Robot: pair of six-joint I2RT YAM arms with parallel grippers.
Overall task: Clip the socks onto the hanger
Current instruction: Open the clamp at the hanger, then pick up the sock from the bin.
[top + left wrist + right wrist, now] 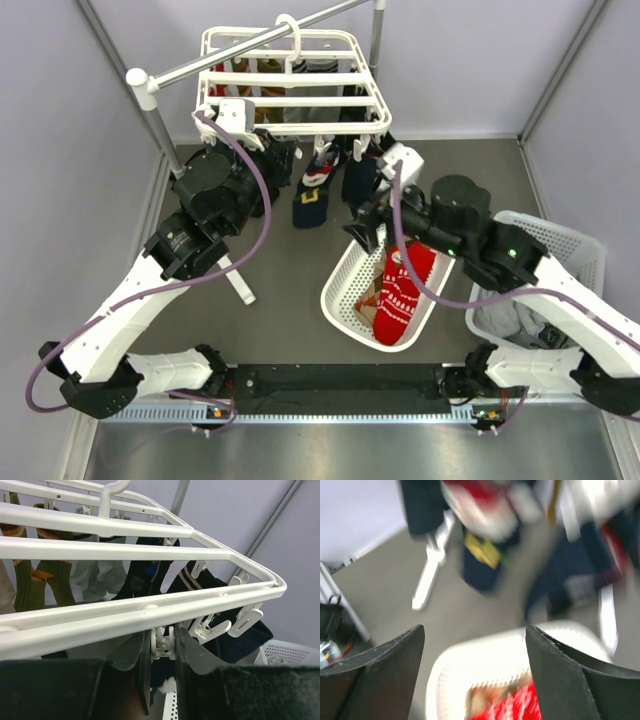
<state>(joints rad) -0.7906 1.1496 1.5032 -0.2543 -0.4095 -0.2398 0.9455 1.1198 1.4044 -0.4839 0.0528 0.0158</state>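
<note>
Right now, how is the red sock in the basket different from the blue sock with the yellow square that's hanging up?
The red sock has white snowflakes, while the navy sock has a yellow buckle mark. The red sock lies in the tilted white basket, not yet hung, but the navy sock hangs straight down from the hanger. Both are festive socks.

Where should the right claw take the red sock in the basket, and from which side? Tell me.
Probably pinch the red sock across its width near its upper end, coming straight down: it lies on top in the tilted basket, whose walls block sideways approaches. The open right claw hangs above that basket.
</note>
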